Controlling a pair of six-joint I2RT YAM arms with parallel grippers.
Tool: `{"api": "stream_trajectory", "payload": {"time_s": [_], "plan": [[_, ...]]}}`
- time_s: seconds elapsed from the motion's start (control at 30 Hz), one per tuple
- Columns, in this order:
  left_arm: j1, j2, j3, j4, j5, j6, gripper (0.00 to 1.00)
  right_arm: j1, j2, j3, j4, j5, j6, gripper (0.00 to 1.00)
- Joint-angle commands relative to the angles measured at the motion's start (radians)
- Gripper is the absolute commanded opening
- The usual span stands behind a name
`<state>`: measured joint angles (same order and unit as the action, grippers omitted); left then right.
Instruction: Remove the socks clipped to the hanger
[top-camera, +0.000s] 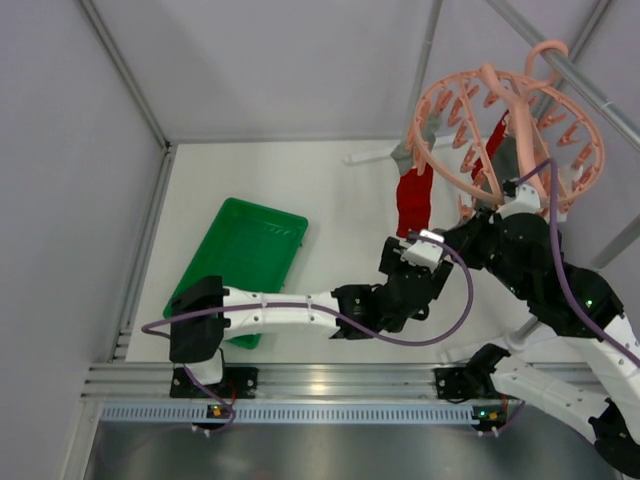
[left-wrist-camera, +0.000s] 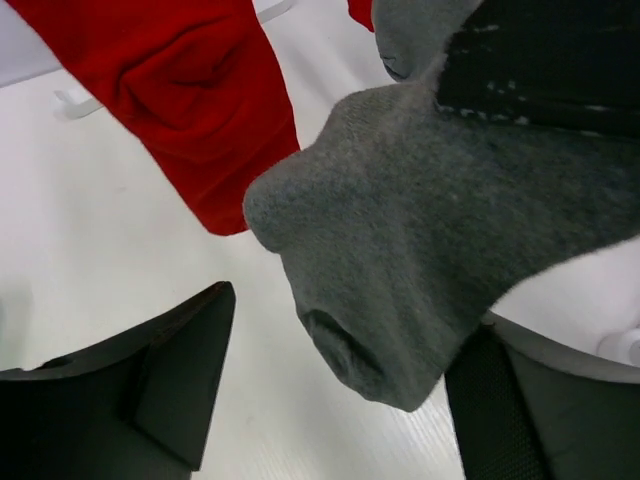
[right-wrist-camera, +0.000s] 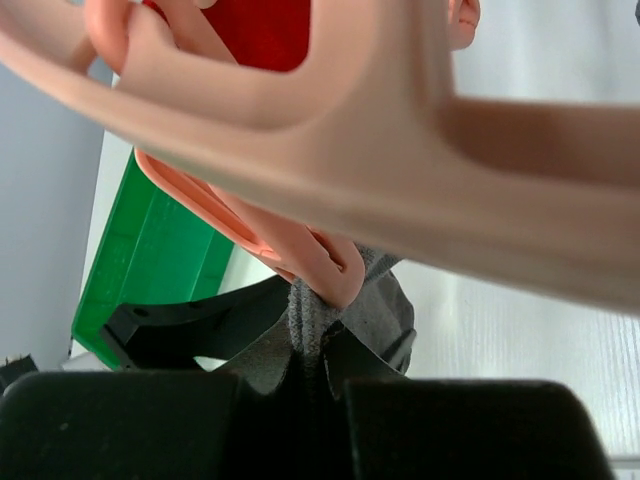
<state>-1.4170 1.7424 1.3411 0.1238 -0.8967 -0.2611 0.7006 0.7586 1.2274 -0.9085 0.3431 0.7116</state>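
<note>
The salmon-pink hanger (top-camera: 414, 128) hangs from a rod at the back right; its ring fills the right wrist view (right-wrist-camera: 400, 160). A red sock (top-camera: 413, 200) hangs from it, also seen in the left wrist view (left-wrist-camera: 190, 90). A grey sock (left-wrist-camera: 440, 230) hangs from a pink clip (right-wrist-camera: 320, 265). My right gripper (right-wrist-camera: 320, 345) is shut on this sock's top just under the clip, below the hanger in the top view (top-camera: 500, 205). My left gripper (left-wrist-camera: 350, 320) is open, with the grey sock's toe hanging between its fingers (left-wrist-camera: 190, 370).
A green tray (top-camera: 240, 260) lies on the white table to the left; it also shows in the right wrist view (right-wrist-camera: 150, 260). More red fabric (top-camera: 490, 150) hangs further inside the hanger. Grey walls and metal frame posts enclose the table.
</note>
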Motion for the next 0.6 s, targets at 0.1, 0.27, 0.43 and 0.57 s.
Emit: {"api": "stream_trajectory", "payload": {"time_s": [0.1,0.27,0.43,0.57], "plan": [[0.03,0.005,0.046,0.07,0.054,0.013,0.07,0.014,-0.024,0.038,-0.018,-0.007,0.012,0.01],[0.029,-0.035,0.007,0.069,0.093,-0.023,0.0,0.014,-0.047,0.049,-0.03,-0.007,-0.02,0.45],[0.027,-0.116,-0.059,0.065,0.159,-0.093,0.0,0.014,-0.079,0.11,-0.093,-0.027,-0.044,0.99],[0.027,-0.162,-0.105,0.063,0.196,-0.136,0.0,0.016,-0.126,0.159,-0.119,-0.007,-0.049,1.0]]}}
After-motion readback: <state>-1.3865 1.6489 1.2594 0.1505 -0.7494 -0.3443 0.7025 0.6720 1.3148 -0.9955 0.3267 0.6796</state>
